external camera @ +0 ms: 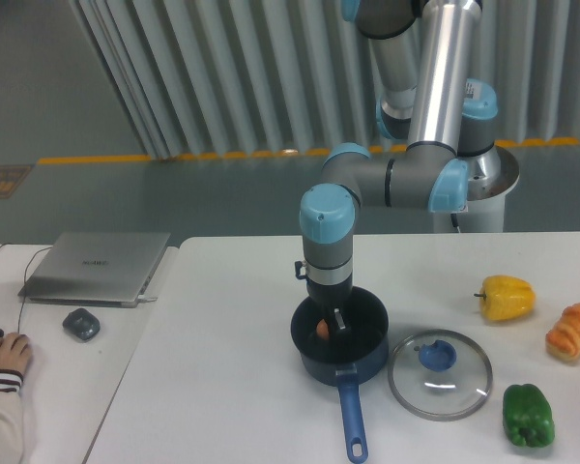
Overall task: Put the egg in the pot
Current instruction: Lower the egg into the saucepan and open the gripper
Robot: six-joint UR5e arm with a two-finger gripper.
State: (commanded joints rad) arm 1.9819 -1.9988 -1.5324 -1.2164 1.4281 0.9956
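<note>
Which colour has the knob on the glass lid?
Blue; the knob shows clearly in the fixed camera view.

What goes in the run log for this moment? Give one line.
claw: inside pot, cannot tell if open | egg: in pot | lid: on table
</note>
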